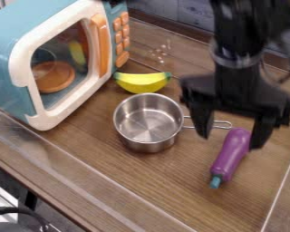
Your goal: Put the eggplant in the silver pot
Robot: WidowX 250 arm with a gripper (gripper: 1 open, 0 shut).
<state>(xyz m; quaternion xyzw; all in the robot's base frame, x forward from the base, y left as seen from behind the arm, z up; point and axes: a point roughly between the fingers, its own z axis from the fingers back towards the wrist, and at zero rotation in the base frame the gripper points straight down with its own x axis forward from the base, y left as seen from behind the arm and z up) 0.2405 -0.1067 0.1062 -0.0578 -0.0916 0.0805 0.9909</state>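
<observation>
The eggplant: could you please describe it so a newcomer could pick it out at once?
Start at the toy microwave on the left, then the silver pot beside it. Right of the pot, lying on the wooden table, is the eggplant: long, glossy purple, unlike the yellow banana.

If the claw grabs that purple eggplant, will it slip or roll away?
The eggplant looks glossy and rounded, so it may slip in the claw. Lying on its side, it could probably roll if nudged. It seems stiff, not floppy.

The silver pot (149,121) sat on the worktop (99,181); the eggplant (230,155) lay right of it, the microwave (53,56) left-behind, the banana (142,82) just behind.
</observation>
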